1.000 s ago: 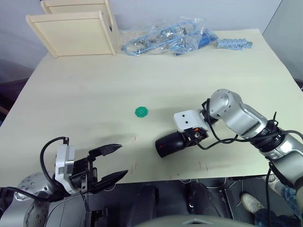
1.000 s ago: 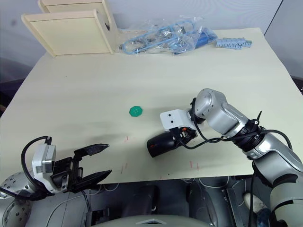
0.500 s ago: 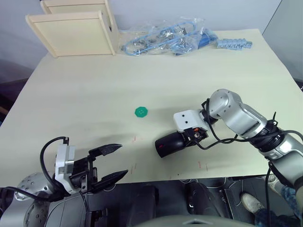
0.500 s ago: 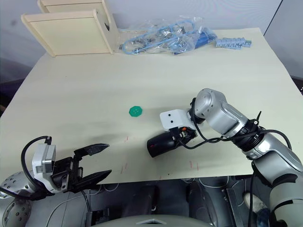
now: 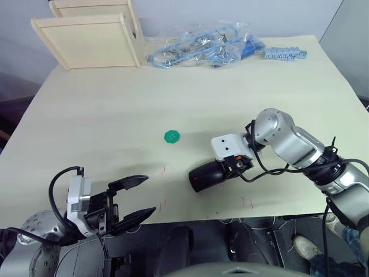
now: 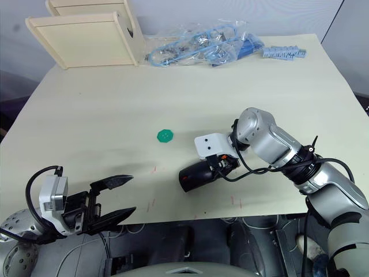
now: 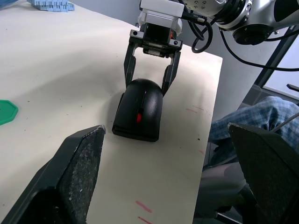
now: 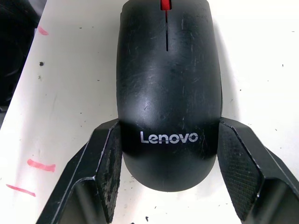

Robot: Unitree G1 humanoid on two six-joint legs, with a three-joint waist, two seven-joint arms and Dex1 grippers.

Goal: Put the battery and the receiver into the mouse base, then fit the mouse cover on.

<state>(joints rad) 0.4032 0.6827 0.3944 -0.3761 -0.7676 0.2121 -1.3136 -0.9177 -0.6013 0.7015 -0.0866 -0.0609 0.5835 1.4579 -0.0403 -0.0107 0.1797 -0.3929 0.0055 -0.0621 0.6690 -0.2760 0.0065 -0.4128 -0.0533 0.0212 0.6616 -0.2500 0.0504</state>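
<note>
1. Black glossy plastic with a red scroll wheel: that's the mouse cover [image 8: 167, 88], and it looks seated on the mouse base, the two reading as one closed mouse lying flat on the pale wooden table [image 5: 115, 115]. I can't see the battery or the receiver; my guess is they're shut inside.

2. My right gripper [image 8: 169, 168] straddles the rear of the mouse cover. Its left finger pad [image 8: 110, 168] is touching the shell, the other touches its opposite side, so I'd call it closed loosely on the cover, not squeezing hard.

3. Risk one: if I pull away with a pad dragging, the mouse could skid or twist, and it lies near the table's front edge.

4. Risk two: a cover that isn't fully clicked down could lift off with the fingers. I can't judge the seam from here.

5. Pose: the right arm reaches in low from beyond the mouse, wrist bent, fingers pointing along the mouse's length.

6. My left gripper [image 5: 134, 199] hangs well apart from the mouse, off the table's front edge, fingers spread wide and empty.

7. The flat green disc [image 5: 172, 137] sits on the table beyond the mouse, clear of both arms.
</note>
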